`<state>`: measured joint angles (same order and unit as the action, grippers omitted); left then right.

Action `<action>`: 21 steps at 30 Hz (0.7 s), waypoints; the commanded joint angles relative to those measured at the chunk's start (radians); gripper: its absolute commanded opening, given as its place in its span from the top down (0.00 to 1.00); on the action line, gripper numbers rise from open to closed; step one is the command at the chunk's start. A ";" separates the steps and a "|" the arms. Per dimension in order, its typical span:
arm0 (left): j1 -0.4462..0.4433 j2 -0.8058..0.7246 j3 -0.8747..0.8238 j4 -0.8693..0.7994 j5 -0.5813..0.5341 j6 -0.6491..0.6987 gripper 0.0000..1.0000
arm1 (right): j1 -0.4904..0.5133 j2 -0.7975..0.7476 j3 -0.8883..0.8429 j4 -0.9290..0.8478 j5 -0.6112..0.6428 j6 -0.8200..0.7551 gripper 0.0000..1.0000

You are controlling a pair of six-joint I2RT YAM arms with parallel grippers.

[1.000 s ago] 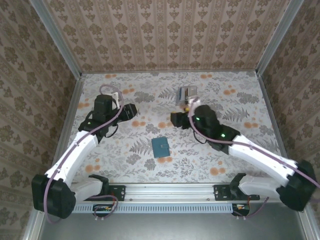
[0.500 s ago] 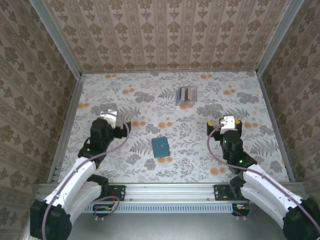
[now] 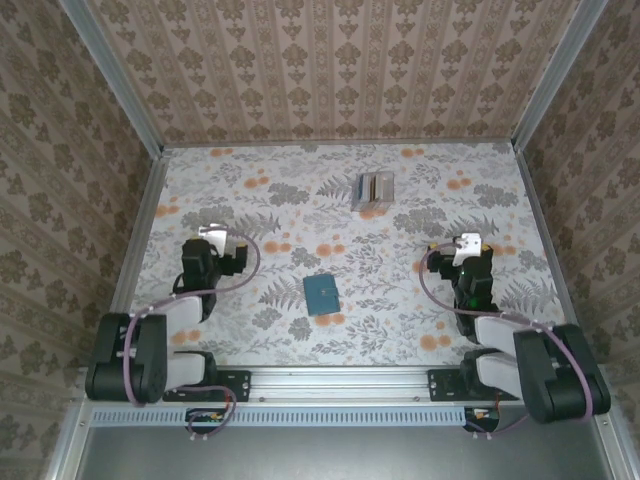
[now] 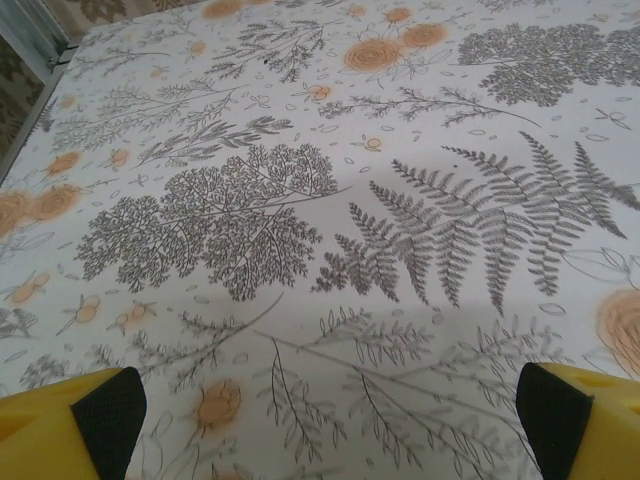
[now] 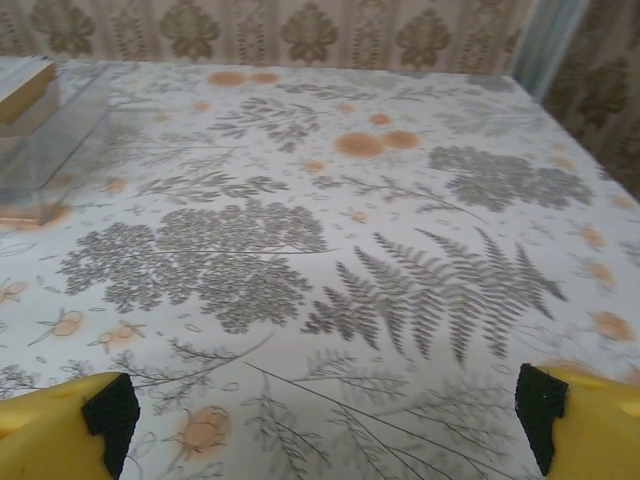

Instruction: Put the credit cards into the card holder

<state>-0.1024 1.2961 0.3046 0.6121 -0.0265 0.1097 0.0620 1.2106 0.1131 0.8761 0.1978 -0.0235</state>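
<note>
Left arm (image 3: 140, 350): black joint housings, white link shells, pinkish-grey cable (image 3: 257, 258) looping out at wrist. Right arm (image 3: 550, 375): same black-and-white build, matching cable (image 3: 424, 270) looping beside wrist. Small white camera block (image 3: 213, 232) on left wrist, another (image 3: 468, 243) on right. Black base brackets (image 3: 200, 365) bolted onto aluminium rail (image 3: 340, 380). Left gripper (image 4: 330, 415): yellow fingers (image 4: 45, 430), black pads (image 4: 108, 408) on inner faces. Right gripper (image 5: 325, 415): same yellow and black.

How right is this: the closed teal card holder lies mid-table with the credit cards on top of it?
Not on top: the credit cards sit apart from the card holder, farther back, as the top external view shows. The rest holds.
</note>
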 commanded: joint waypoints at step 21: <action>0.083 0.239 0.108 0.227 0.011 -0.054 0.00 | -0.025 0.316 0.285 -0.006 -0.089 0.046 0.00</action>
<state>-0.0189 1.5391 0.3889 0.8162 -0.0040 0.0784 0.0231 1.5375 0.4042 0.9142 0.0967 0.0334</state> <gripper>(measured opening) 0.997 0.996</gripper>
